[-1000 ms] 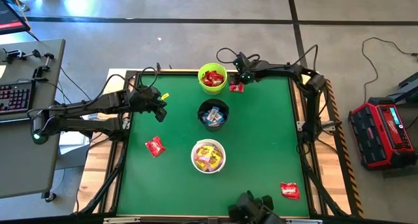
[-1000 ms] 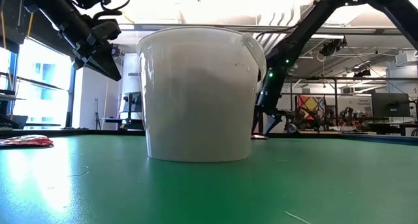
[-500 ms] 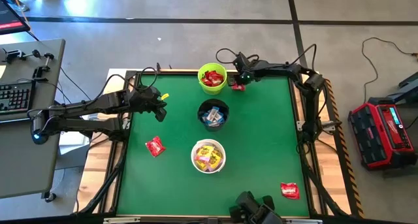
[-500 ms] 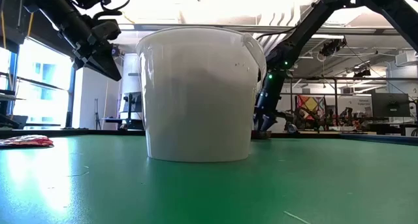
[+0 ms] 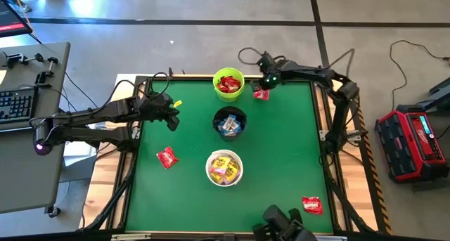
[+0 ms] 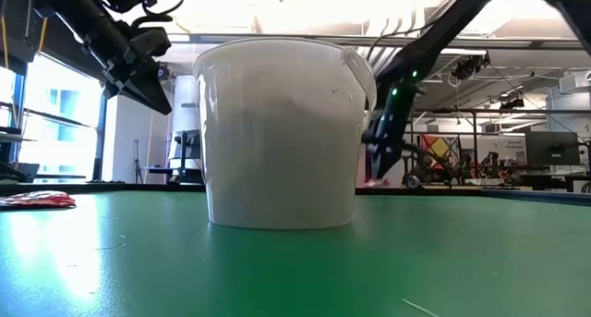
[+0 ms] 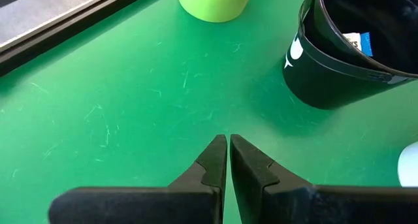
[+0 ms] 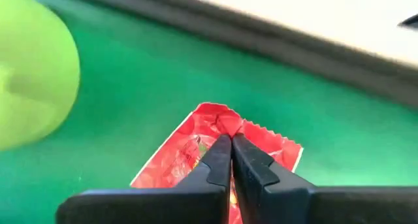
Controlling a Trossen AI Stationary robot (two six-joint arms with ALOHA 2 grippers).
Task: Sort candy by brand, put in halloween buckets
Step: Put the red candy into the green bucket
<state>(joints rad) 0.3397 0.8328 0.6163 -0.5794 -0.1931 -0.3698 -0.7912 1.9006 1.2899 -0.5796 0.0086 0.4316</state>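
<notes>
Right gripper (image 8: 230, 140) | pinching red packet (image 8: 196, 152) | beside green bucket (image 5: 228, 83)

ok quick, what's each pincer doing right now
Left pincer: closed, empty.
Right pincer: closed on a flat shiny red candy packet.

A green worktop (image 5: 281, 157) stood on a grey floor (image 5: 211, 44). A red case (image 5: 411, 144) lay on the floor to one side, and a keyboard (image 5: 15, 105) sat on a grey desk (image 5: 21, 178) at the other.
</notes>
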